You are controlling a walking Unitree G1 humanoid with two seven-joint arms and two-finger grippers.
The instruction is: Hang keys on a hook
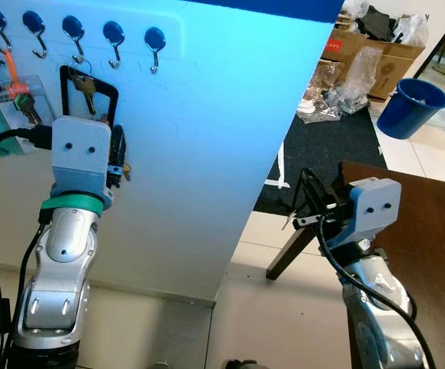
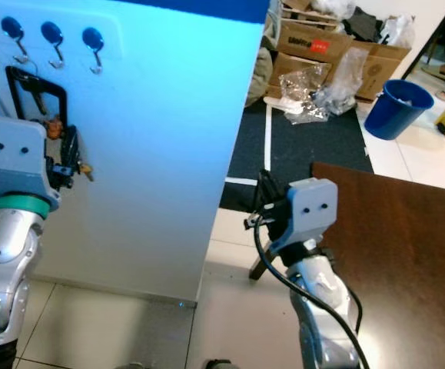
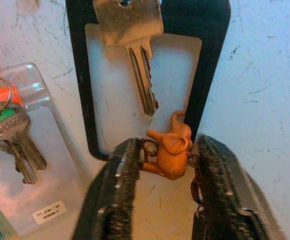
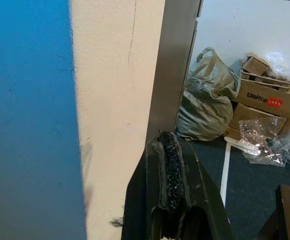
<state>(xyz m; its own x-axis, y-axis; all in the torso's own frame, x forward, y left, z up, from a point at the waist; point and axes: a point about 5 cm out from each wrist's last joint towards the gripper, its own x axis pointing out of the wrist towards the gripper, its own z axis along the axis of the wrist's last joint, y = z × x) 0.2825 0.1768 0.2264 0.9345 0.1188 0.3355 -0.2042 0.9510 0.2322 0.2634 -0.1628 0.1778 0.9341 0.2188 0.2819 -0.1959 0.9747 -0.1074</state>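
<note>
While we reach to the wall:
Left pincer [image 3: 167, 192]: fingers apart around orange charm [image 3: 171, 152], keys [image 3: 134, 45] hanging above.
Right pincer [image 4: 172, 172]: fingers together, right of board.

Both head views look down at the white board [image 1: 207, 154]; the left wrist view sits close against it.

A row of hooks [image 1: 76, 34] runs along the upper left of the frame on the wall panel [image 1: 207, 154], with the keys [image 1: 86, 86] hanging below one hook and the left gripper [image 3: 167, 165] just beneath them. A table [image 1: 422, 231] sits at lower right, a bucket [image 1: 411, 106] and boxes [image 1: 376, 54] at upper right.
</note>
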